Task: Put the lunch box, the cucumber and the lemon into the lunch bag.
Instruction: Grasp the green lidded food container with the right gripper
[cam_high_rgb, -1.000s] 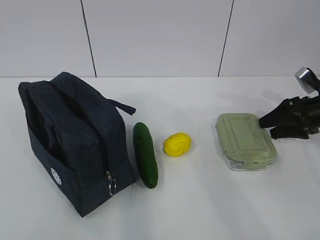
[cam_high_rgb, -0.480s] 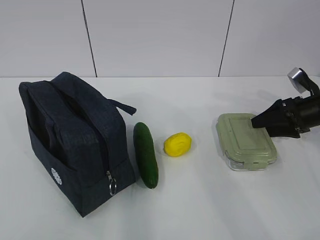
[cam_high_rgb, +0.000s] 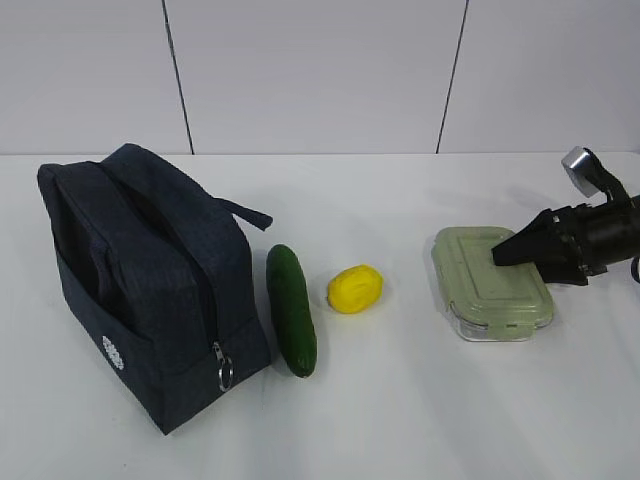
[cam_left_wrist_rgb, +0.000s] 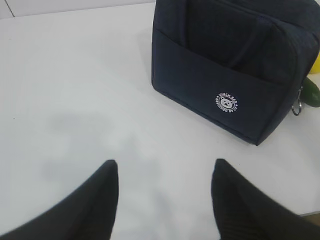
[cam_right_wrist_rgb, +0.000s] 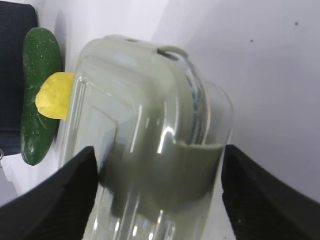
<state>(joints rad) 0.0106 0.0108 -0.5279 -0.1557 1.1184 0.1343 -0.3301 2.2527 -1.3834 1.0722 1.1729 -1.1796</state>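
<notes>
1. The right gripper (cam_high_rgb: 505, 253) had moved further left than in the earlier frames, so one of its black tips now reached over the right part of the lunch box (cam_high_rgb: 490, 283) lid rather than hanging beside its edge.
2. Its jaws stood spread wide; in the right wrist view one finger (cam_right_wrist_rgb: 60, 197) was over the lid and the other outside the lunch box's edge, and contact could not be told.
3. The lunch box sat flat on the white table (cam_high_rgb: 400, 400) at the right, in the same spot as before, with its sage-green lid on.
4. The lemon (cam_high_rgb: 355, 288) lay near the middle of the table, just right of the cucumber (cam_high_rgb: 291, 308), neither having shifted.
5. The cucumber lay lengthwise just beside the right wall of the lunch bag (cam_high_rgb: 140, 280).
6. The lunch bag stood upright at the left, unmoved, its metal ring pull (cam_high_rgb: 225, 375) hanging at the near corner.
7. The left gripper (cam_left_wrist_rgb: 162, 167) hovered over bare table with its jaws apart and nothing between them, the lunch bag's round white logo (cam_left_wrist_rgb: 226, 102) ahead of it.
</notes>
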